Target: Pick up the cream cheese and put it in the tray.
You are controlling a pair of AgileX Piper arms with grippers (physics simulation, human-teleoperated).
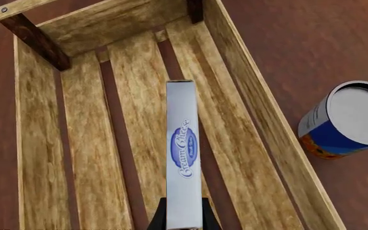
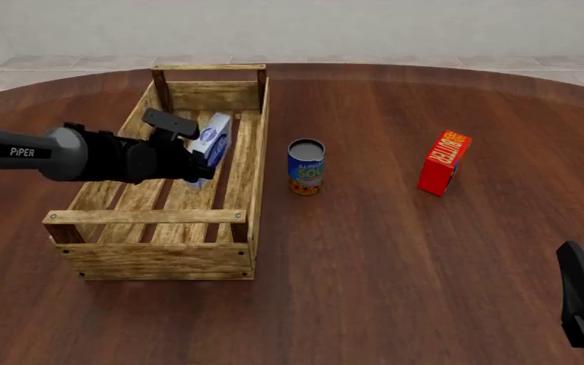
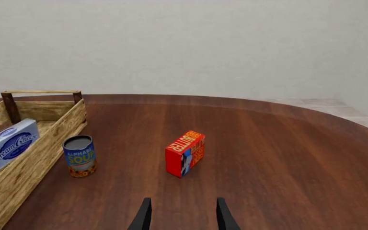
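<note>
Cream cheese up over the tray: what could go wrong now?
The left tool holds the cream cheese by one end, above the tray floor. Let go from there, it might tip and land on its edge. It also hangs near the tray's right wall, so a swing could bump that.

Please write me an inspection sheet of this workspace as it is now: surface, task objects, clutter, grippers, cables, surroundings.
Surface: round dark wooden table.
Job's things: cream cheese held on edge over the slat floor of the tray; whether it touches the slats cannot be told.
Clutter: soup can upright beside the tray; red box standing further right.
Grippers: left gripper shut on the cream cheese; right gripper open, holding nothing.
Cables: nothing seen.
Surroundings: pale wall, tiled floor.
</note>
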